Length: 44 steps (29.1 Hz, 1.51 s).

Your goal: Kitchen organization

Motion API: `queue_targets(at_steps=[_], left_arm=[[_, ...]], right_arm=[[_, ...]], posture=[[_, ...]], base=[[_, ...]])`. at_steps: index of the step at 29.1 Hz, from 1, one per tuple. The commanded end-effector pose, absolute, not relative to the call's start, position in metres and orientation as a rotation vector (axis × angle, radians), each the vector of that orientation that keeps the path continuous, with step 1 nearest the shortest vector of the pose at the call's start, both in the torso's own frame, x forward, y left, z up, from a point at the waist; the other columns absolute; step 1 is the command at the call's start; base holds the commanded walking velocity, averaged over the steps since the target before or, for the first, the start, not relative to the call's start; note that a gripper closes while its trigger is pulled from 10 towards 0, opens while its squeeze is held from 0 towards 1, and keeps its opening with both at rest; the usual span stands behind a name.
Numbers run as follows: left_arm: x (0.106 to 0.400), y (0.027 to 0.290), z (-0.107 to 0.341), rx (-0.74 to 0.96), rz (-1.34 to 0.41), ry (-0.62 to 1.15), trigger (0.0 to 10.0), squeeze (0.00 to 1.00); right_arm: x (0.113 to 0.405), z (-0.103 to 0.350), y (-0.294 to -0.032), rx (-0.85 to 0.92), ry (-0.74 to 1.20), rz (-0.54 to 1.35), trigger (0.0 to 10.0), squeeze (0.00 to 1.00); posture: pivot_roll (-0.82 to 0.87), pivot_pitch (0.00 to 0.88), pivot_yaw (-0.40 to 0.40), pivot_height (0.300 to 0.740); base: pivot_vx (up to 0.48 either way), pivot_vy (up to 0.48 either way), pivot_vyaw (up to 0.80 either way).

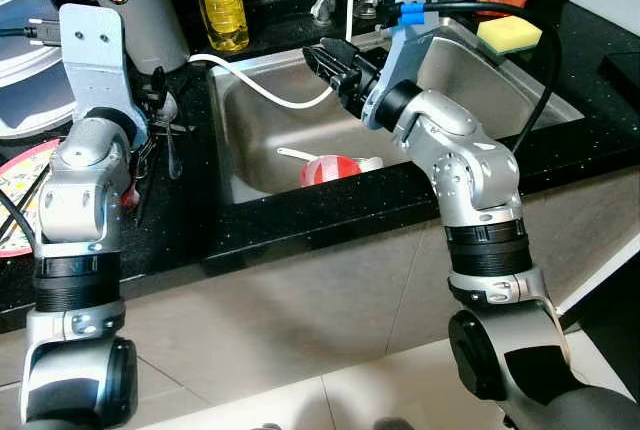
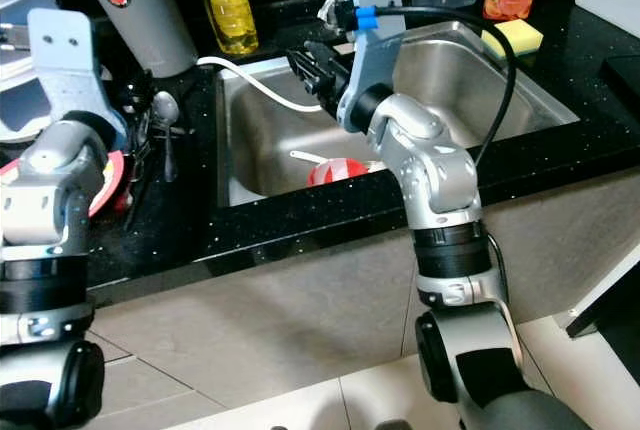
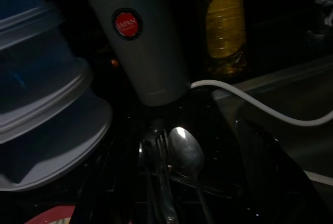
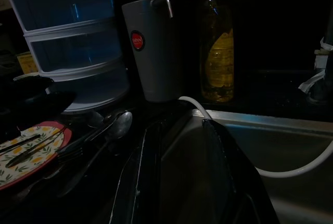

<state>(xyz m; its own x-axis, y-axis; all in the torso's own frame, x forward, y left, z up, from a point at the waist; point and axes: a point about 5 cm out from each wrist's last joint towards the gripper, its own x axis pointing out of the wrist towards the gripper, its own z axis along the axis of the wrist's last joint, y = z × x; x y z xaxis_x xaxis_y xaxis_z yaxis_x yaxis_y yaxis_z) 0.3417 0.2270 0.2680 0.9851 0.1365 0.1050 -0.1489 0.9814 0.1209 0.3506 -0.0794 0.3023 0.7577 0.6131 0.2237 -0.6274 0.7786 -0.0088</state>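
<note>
My right gripper (image 1: 320, 58) hangs open over the back left part of the steel sink (image 1: 545, 100), close to a white hose (image 1: 262, 87); nothing is between its fingers (image 4: 143, 177). A red bowl (image 1: 330, 168) and a white spoon (image 1: 295, 155) lie in the sink near its front wall. My left gripper (image 1: 157, 115) is well above the black counter left of the sink, near a bunch of metal cutlery (image 3: 179, 153) with a spoon and a fork. Its fingers look open, though the left wrist view is dark.
A grey jug (image 1: 135, 0) and a yellow oil bottle (image 1: 220, 0) stand behind the cutlery. Stacked plastic containers (image 1: 20, 50) and a patterned plate (image 1: 20, 190) are at far left. A yellow sponge (image 1: 508, 33) lies on the sink's back right rim.
</note>
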Motion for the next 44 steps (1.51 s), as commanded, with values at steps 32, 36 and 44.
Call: queue_targets(at_steps=[32,36,44], left_arm=[[0.317,0.295,0.23,0.038,0.595,0.095,10.0,0.0],[0.308,0.32,0.227,-0.036,0.769,0.118,10.0,0.0],[0.298,0.345,0.208,-0.233,0.855,0.227,10.0,0.0]], right_arm=[[0.35,0.3,-0.08,0.067,-0.209,0.67,10.0,0.0],[0.35,0.299,-0.081,0.068,-0.204,0.664,10.0,0.0],[0.35,0.297,-0.082,0.073,-0.201,0.654,10.0,0.0]], posture=[[-0.04,0.027,0.095,0.74],[-0.04,0.027,0.1,0.74],[-0.05,0.034,0.112,0.74]], base=[[0.0,0.0,0.0],[0.0,0.0,0.0],[0.0,0.0,0.0]])
